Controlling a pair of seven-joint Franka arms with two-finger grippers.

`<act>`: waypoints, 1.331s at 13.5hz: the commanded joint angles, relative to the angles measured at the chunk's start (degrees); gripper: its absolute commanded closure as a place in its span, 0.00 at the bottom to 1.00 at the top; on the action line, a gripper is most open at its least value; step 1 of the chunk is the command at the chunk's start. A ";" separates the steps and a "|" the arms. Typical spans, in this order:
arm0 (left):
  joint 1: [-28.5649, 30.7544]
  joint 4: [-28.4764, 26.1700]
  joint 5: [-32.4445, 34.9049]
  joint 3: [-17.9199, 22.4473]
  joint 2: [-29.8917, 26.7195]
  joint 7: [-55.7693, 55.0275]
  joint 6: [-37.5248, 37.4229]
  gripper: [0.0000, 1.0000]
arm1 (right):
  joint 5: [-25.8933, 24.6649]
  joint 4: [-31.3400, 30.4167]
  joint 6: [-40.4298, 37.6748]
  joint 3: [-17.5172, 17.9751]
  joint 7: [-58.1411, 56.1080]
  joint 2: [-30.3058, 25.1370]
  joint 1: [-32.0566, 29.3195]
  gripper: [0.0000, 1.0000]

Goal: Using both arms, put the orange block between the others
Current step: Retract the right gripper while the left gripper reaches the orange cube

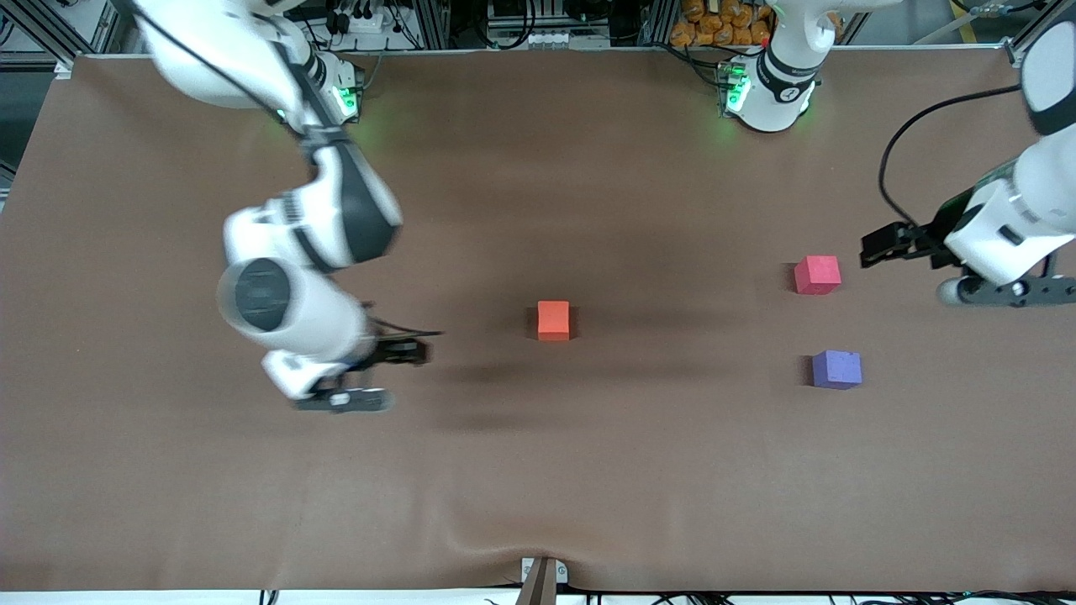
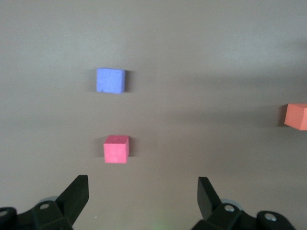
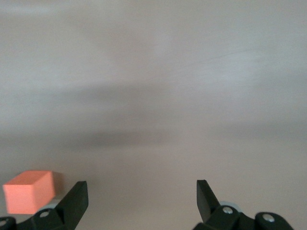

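Orange block: the small bright orange matte foam cube (image 1: 553, 320) sits alone on the brown table cover (image 1: 538, 470) near mid-table, touched by neither gripper; it also shows at the edge of both wrist views (image 2: 296, 116) (image 3: 29, 191).

Other blocks: the small pink-red matte foam cube (image 1: 817, 275) and the small purple-blue matte foam cube (image 1: 836, 369) lie well apart from the orange block, toward the left arm's end of the table. The purple-blue cube is nearer the front camera than the pink-red one, with bare cover between them.

Right gripper: the black two-finger gripper (image 1: 370, 374) of the white right arm hangs over bare cover toward the right arm's end, off to one side of the orange block. Its fingers (image 3: 76, 199) stand wide apart with nothing between them.

Left gripper: the black two-finger gripper (image 1: 979, 273) of the white left arm is over the table's edge area beside the pink-red cube, its fingers (image 2: 76, 194) spread wide and empty. Both cubes show ahead of it (image 2: 116, 149) (image 2: 110, 80).
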 commanded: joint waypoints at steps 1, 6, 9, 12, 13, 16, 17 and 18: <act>-3.02 2.93 -0.27 -0.11 3.61 -4.39 1.89 0.00 | -0.83 -12.76 -0.71 1.26 -8.05 -13.06 -7.68 0.00; -10.31 3.73 -0.27 -0.11 7.92 -12.04 4.27 0.00 | -6.62 -17.19 -9.84 0.91 -19.24 -26.79 -17.98 0.00; -15.41 5.03 -0.35 -0.11 11.69 -19.51 7.60 0.00 | -6.90 -16.67 -14.06 1.00 -24.08 -31.28 -22.38 0.00; -18.93 6.89 -0.35 -0.11 15.56 -22.85 8.83 0.00 | -6.90 -15.96 -17.85 1.00 -23.12 -32.61 -22.65 0.00; -20.25 6.89 -0.35 -0.11 16.36 -24.35 10.32 0.00 | -6.81 -15.79 -17.95 1.00 -23.12 -32.52 -22.65 0.00; -23.15 7.06 -0.35 -0.11 19.61 -28.92 15.24 0.00 | -6.72 -15.26 -18.04 0.91 -23.04 -32.43 -23.53 0.00; -24.21 7.24 -0.35 -0.11 20.75 -30.50 17.35 0.00 | -7.07 -14.39 -17.69 1.00 -23.12 -32.17 -23.53 0.00; -25.26 7.24 -0.35 -0.11 21.89 -32.34 19.11 0.00 | -6.55 -12.55 -18.03 0.82 -23.04 -31.82 -23.97 0.00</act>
